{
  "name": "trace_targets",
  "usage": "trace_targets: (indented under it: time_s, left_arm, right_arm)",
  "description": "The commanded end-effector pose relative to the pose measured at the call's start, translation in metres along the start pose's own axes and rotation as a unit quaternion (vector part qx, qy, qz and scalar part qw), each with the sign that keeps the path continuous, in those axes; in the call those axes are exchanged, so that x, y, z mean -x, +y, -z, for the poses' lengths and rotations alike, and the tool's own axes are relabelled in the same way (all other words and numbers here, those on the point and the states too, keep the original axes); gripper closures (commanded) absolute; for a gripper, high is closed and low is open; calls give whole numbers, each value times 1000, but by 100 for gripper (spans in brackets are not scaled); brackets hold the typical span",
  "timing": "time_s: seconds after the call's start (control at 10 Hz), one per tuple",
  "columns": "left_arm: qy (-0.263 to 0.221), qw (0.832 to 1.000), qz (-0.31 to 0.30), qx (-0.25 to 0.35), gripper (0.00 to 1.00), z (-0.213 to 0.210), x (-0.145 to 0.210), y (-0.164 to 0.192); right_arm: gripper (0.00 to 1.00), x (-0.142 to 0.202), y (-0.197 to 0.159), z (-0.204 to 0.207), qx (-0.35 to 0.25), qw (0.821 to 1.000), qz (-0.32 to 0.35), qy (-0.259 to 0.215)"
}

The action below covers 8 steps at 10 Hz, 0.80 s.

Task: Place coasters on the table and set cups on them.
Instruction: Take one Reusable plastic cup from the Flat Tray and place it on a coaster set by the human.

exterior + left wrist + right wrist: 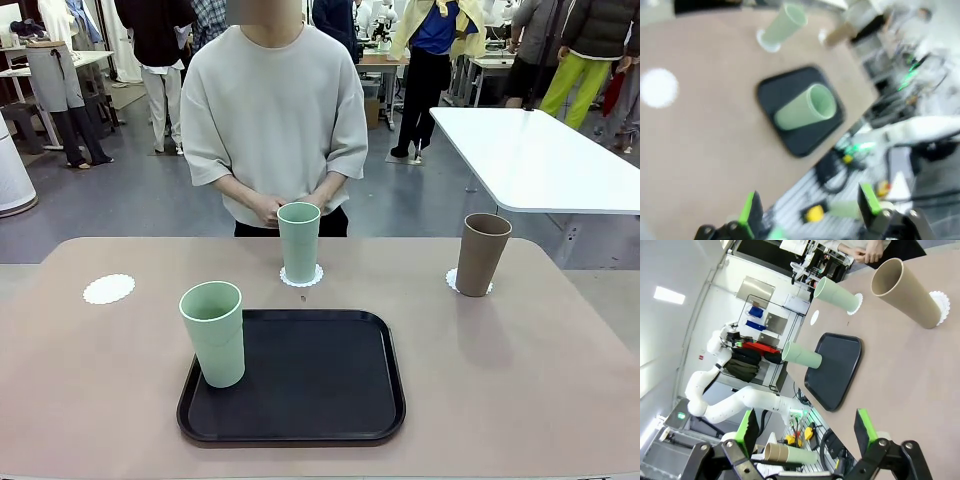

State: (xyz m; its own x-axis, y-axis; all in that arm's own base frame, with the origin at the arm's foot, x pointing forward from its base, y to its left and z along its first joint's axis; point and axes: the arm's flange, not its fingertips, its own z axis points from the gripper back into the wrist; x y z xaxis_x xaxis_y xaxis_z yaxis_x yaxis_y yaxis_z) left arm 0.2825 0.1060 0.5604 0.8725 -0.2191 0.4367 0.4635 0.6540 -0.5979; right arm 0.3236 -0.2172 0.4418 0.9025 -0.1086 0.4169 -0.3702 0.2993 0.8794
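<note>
On the beige table (520,390), one pale green cup (299,241) stands on a lace-edged coaster (301,279) near the person. A brown cup (482,254) stands on a second coaster (452,281) at the right. Another pale green cup (212,334) stands upright on the black tray (310,385). A third coaster (109,289) lies bare at the left. My left gripper (807,205) is open high above the table's near edge, away from the tray cup (805,107). In the right wrist view my right gripper (805,427) is open and held off the table, far from the brown cup (905,292).
The person stands at the far edge with hands (285,206) clasped, just behind the middle cup. A white table (540,160) stands at the back right. The tray's right half is bare.
</note>
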Motion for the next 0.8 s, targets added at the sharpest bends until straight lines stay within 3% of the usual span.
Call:
trace_targets:
  time_s: [0.0,0.1,0.2,0.4,0.7]
  left_arm:
    - [46,985,128,-107,0,2,-41,-11]
    - [70,971,187,-129,0,10,-55,-23]
    - [98,945,272,-155,0,24,-65,-33]
    - [159,890,381,-193,0,68,-75,-41]
    - [237,845,452,-161,0,114,-77,-57]
  right_arm:
    - [0,0,0,0,-7,1000,-1,-5]
    - [0,0,0,0,-7,1000,-1,-5]
    - [0,0,0,0,-7,1000,-1,-5]
    - [0,0,0,0,-7,1000,-1,-5]
    - [0,0,0,0,-7,1000,-1,-5]
